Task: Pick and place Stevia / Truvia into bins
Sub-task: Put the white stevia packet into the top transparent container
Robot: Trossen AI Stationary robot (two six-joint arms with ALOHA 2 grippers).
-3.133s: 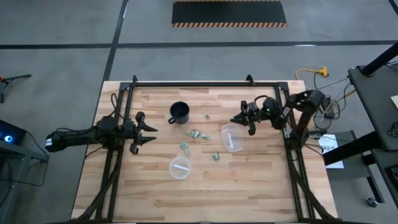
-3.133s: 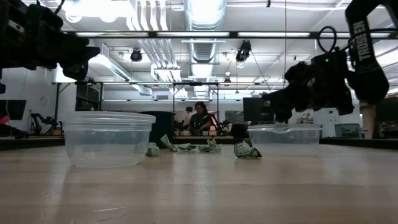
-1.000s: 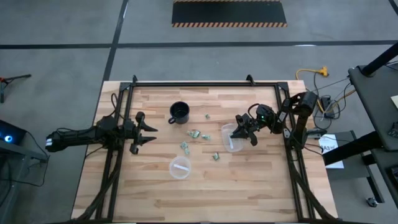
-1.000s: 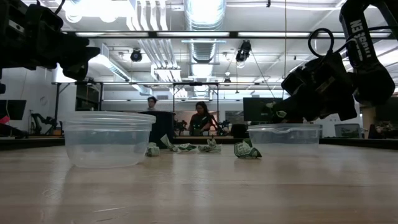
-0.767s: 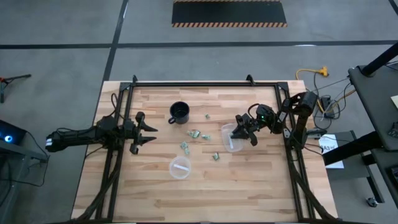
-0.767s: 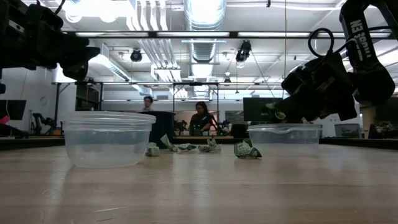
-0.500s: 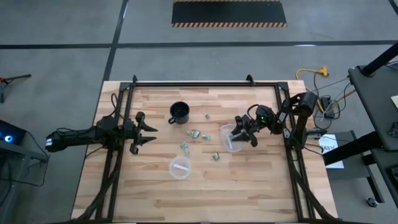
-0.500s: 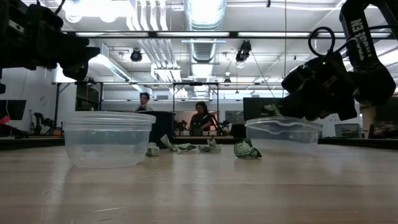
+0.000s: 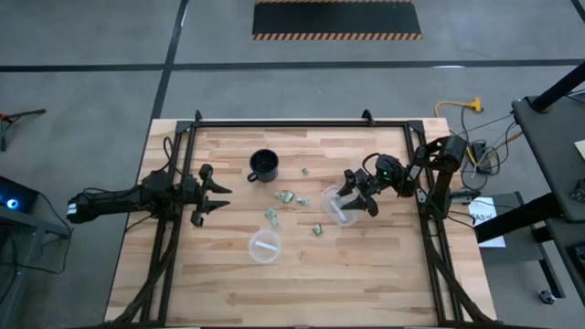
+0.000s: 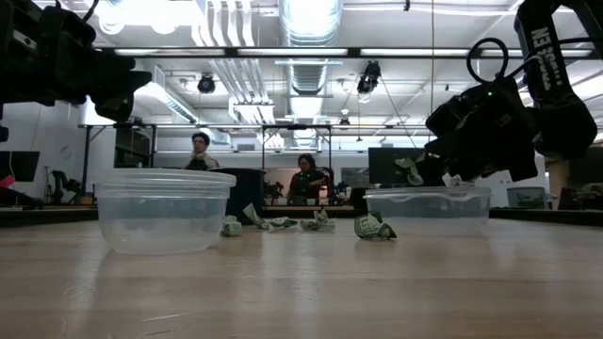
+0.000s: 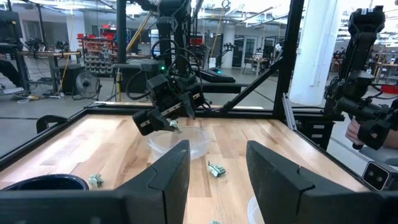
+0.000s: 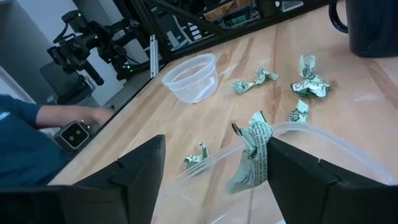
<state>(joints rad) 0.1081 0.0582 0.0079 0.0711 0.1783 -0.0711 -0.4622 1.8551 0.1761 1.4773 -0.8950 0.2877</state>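
**Sachet in mid-air at the oblong bin's rim**

The right hand (image 9: 355,199) hangs over the near edge of the oblong bin (image 9: 335,207), its two fingers (image 12: 309,176) spread wide apart and gripping nothing. Between those fingers, a crumpled green-and-white Stevia sachet (image 12: 250,149) sits right at the clear rim of the bin, clinging to one fingertip; whether it touches the rim or is just above it cannot be told. From counter height the same sachet (image 10: 409,170) shows just below the hand (image 10: 443,155) and slightly above the bin's lip (image 10: 427,202).

Beyond the right hand, further out over the counter (image 9: 384,265), several more sachets lie loose: one (image 9: 317,229) close beside the oblong bin, a small cluster (image 9: 289,197) nearer the black mug (image 9: 264,165), one (image 9: 271,216) between that cluster and the round bin (image 9: 264,246), and a lone one (image 9: 305,170) off toward the counter's far edge. The round bin holds something white and flat at its bottom; what it is cannot be made out.

The left hand (image 9: 218,195) waits well apart from all of this, at the left side of the counter, fingers open and empty, pointing toward the mug and sachets.

Two people show in the room behind the counter.
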